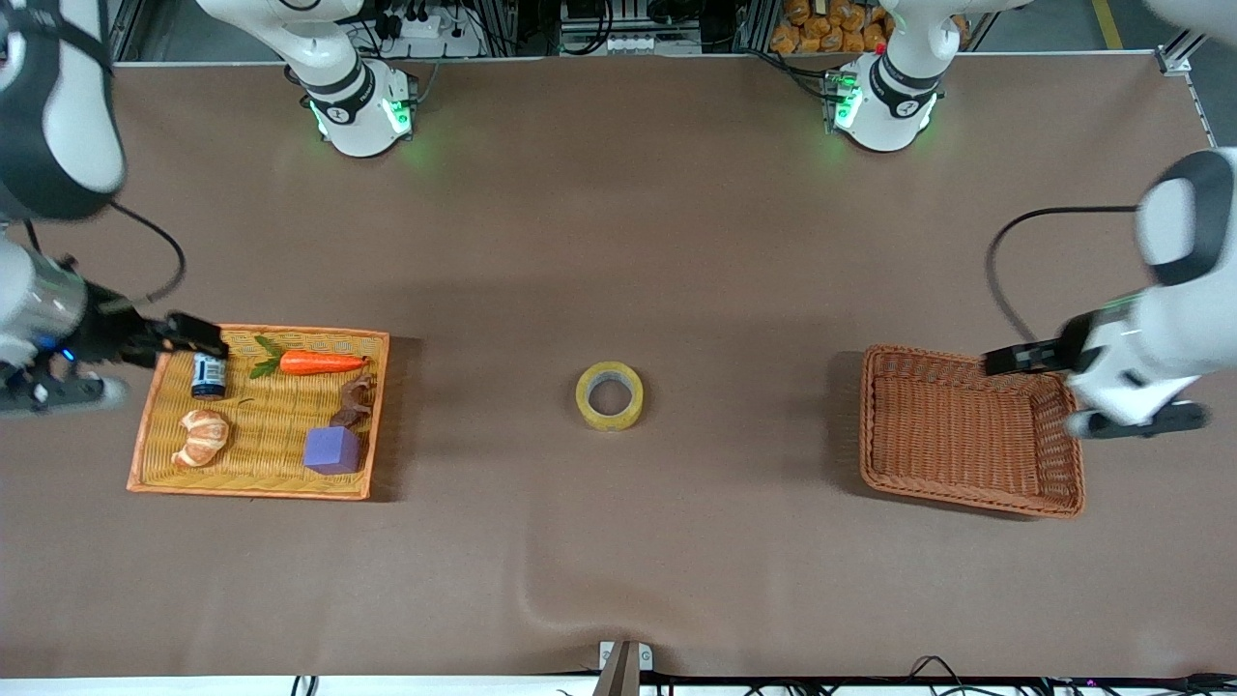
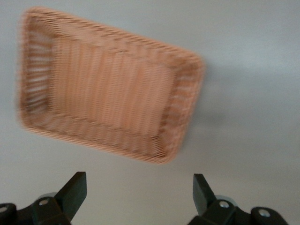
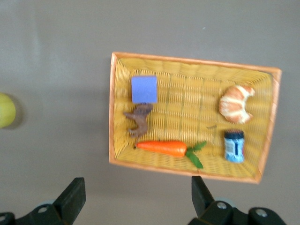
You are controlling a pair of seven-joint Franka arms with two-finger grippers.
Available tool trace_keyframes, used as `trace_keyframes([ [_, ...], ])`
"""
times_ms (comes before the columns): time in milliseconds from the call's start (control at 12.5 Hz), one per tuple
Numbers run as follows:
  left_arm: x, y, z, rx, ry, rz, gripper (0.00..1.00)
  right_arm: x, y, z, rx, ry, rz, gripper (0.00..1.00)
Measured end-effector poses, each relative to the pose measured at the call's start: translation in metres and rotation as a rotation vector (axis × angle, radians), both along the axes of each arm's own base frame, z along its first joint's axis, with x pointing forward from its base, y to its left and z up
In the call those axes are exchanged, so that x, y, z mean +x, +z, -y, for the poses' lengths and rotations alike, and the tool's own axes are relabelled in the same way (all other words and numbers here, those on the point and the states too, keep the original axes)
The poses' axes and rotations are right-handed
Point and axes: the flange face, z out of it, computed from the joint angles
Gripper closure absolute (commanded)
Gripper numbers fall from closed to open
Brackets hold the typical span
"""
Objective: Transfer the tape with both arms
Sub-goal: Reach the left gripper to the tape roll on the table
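Tape [image 1: 610,395] lies flat on the brown table [image 1: 618,242] at mid-table, hollow centre up, touching nothing, between the yellow tray [image 1: 155,425] and the brown basket [image 1: 966,483], well apart from both. Right gripper [image 1: 198,336] is up over the tray's rim at about 9 o'clock from the tape, over the dark jar [image 1: 208,375]; fingers [image 3: 72,199] spread, holding nothing. Left gripper [image 1: 1010,360] hangs over the basket's edge at about 3 o'clock from the tape; fingers [image 2: 75,192] apart, holding nothing. Right wrist view cuts the tape to a yellow sliver [image 3: 5,110] at the frame edge. Left wrist view is blurred; the basket [image 2: 42,117] looks empty, probably. Tray holds 5 things: jar, carrot [image 1: 324,363], croissant [image 1: 201,437], purple block [image 1: 332,449], brown figure [image 1: 354,400]. Bare table surrounds the tape all round.
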Motion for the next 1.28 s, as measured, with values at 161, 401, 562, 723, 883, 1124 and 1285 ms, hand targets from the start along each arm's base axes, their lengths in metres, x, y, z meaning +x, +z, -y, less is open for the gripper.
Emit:
trace_keyframes([
  [161, -0.001, -0.035, 0.108, -0.009, 0.04, 0.055, 0.0, -0.03, 0.032, 0.006, -0.045, -0.065, -0.016, 0.0],
  [401, -0.019, -0.1, 0.238, -0.059, 0.154, 0.135, 0.0, -0.059, 0.058, 0.029, -0.054, -0.12, -0.045, 0.0],
  [562, -0.034, -0.141, 0.293, -0.097, 0.213, 0.164, 0.0, -0.065, 0.066, 0.028, -0.054, -0.114, -0.042, 0.0],
  [723, -0.049, -0.173, 0.332, -0.129, 0.244, 0.18, 0.0, -0.068, 0.072, 0.018, -0.054, -0.068, -0.029, 0.0],
  [883, -0.064, -0.197, 0.364, -0.148, 0.225, 0.187, 0.0, -0.07, 0.075, 0.018, -0.053, -0.037, -0.023, 0.0],
  [1124, -0.086, -0.223, 0.395, -0.138, 0.19, 0.169, 0.0, -0.07, 0.075, 0.022, -0.052, -0.043, -0.024, 0.0],
  [1285, -0.096, -0.237, 0.404, -0.121, 0.164, 0.162, 0.0, -0.07, 0.072, 0.028, -0.052, -0.054, -0.027, 0.0],
])
